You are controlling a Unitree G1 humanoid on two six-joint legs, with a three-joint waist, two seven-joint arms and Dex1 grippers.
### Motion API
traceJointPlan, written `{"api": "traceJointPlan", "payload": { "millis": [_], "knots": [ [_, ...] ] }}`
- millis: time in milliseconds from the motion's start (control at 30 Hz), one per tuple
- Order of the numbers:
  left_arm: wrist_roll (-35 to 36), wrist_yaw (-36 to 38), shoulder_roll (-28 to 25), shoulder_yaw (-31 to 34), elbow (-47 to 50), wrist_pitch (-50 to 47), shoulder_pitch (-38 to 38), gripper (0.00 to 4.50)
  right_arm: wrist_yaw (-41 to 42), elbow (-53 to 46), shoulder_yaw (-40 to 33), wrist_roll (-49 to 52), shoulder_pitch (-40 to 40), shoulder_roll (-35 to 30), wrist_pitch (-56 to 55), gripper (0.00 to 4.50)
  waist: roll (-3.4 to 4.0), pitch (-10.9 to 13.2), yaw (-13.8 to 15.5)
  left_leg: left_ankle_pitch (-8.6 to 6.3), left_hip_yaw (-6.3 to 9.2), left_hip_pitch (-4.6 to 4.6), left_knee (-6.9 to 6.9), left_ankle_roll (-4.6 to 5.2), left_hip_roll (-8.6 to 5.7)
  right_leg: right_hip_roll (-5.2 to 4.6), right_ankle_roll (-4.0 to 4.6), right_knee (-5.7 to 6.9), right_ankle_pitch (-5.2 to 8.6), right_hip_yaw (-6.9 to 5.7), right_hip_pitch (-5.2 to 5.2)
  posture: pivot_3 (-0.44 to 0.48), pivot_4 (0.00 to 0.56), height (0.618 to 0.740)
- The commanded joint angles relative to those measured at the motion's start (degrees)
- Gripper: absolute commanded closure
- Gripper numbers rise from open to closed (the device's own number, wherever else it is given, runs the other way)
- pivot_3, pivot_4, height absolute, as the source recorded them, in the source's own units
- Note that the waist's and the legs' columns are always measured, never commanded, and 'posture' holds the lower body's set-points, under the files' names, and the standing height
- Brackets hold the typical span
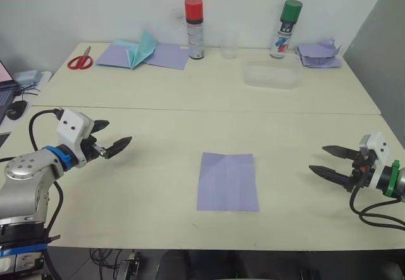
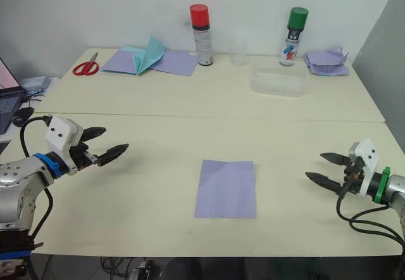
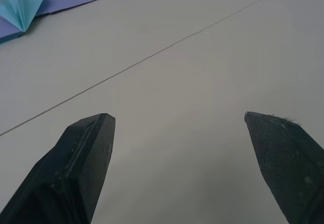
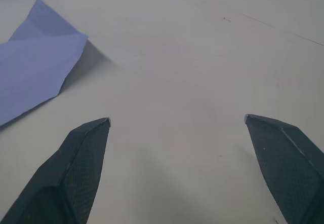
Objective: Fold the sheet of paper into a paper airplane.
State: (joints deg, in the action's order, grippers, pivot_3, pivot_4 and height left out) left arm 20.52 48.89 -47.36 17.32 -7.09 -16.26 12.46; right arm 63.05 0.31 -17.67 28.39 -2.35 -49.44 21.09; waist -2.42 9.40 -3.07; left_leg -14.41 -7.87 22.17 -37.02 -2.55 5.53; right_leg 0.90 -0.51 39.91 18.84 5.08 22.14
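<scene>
The sheet of paper (image 1: 228, 182) is a lavender rectangle with faint creases, lying flat on the cream table (image 1: 158, 185) near the middle of its front edge. One corner of it (image 4: 35, 72) lifts slightly in the right wrist view. My left gripper (image 1: 118, 132) hovers open over the table well to the left of the sheet, its fingers (image 3: 86, 153) spread with nothing between them. Off to the sheet's right, my right gripper (image 1: 317, 159) is open too, pointing toward the sheet and holding nothing. The paper airplane is the teal piece on the purple sheets at the back left.
Along the back stand red scissors (image 1: 80, 59), purple sheets with a teal peaked piece (image 1: 142, 50), a red-capped can (image 1: 194, 30), a glass (image 1: 229, 49), a green-capped can (image 1: 286, 30), a clear box (image 1: 272, 76) and a heap of purple papers (image 1: 319, 55). A laptop and mouse (image 1: 16, 108) sit far left.
</scene>
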Motion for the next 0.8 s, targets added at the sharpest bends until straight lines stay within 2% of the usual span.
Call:
{"api": "traceJointPlan", "payload": {
  "millis": [33, 133, 233, 433, 600, 633, 800],
  "knots": [
    [0.83, 0.05, 0.06, 0.76, 1.31, 0.10, 1.29, 0.00, 0.01, -0.33, -2.57, 0.81, -0.36, -0.97, -0.22, 0.06, 0.00, 0.00, 0.01, 0.00, 0.00, 0.00, 0.00, 0.00, 0.00, 0.00, 0.00, 0.00, 0.00, 0.00, 0.00, 0.000, 0.150, 0.740],
    [2.69, 2.21, -0.11, 0.55, 4.42, -1.16, 1.27, 0.00, 0.92, -1.40, -2.27, 1.14, 0.13, -1.25, 0.51, 0.06, 0.00, 0.00, 0.01, 0.00, 0.00, 0.00, -0.01, 0.00, -0.01, 0.00, 0.00, 0.00, 0.00, 0.00, -0.01, 0.000, 0.150, 0.740],
    [6.20, 4.75, -0.39, -0.84, 9.01, -5.34, 2.60, 0.67, 1.29, -1.38, -1.56, 0.59, -0.02, -0.91, 0.13, 0.00, 0.00, 0.00, 0.01, 0.00, 0.00, 0.00, -0.01, 0.00, -0.01, 0.00, 0.00, 0.00, 0.00, 0.00, -0.01, 0.000, 0.150, 0.740],
    [10.78, 4.23, 4.49, -9.91, 21.66, -13.56, 6.70, 2.62, 1.23, -3.88, 1.65, -0.53, -0.06, -0.55, 0.62, 0.00, 0.01, -0.01, 0.24, 0.00, 0.05, 0.01, -0.05, 0.00, -0.08, 0.00, 0.00, 0.00, 0.00, 0.03, -0.09, 0.000, 0.150, 0.740],
    [3.71, 3.09, 10.68, -21.79, 23.61, -9.62, 6.98, 4.32, -0.55, -4.39, 4.05, -1.57, -1.48, 0.56, 0.13, 0.00, 0.01, 0.00, 0.23, 0.01, 0.08, 0.01, -0.09, -0.01, -0.11, 0.06, 0.00, 0.00, 0.00, 0.19, -0.11, 0.000, 0.150, 0.740],
    [2.36, 3.23, 11.28, -23.42, 23.21, -8.56, 6.76, 4.47, -0.77, -4.71, 4.28, -1.56, -1.65, 0.80, 0.23, 0.00, 0.01, -0.01, 0.21, 0.01, 0.08, -0.01, -0.09, -0.01, -0.10, 0.08, 0.00, 0.00, 0.00, 0.22, -0.11, 0.000, 0.150, 0.740],
    [-3.75, 3.55, 13.86, -30.04, 18.00, -3.50, 5.33, 4.47, -1.42, -7.11, 5.80, -0.93, -1.65, 1.65, 1.24, 0.00, 0.02, -0.01, 0.23, 0.01, 0.09, -0.03, -0.09, -0.01, -0.11, 0.10, 0.00, 0.00, 0.00, 0.26, -0.11, 0.000, 0.150, 0.740]
  ]
}}
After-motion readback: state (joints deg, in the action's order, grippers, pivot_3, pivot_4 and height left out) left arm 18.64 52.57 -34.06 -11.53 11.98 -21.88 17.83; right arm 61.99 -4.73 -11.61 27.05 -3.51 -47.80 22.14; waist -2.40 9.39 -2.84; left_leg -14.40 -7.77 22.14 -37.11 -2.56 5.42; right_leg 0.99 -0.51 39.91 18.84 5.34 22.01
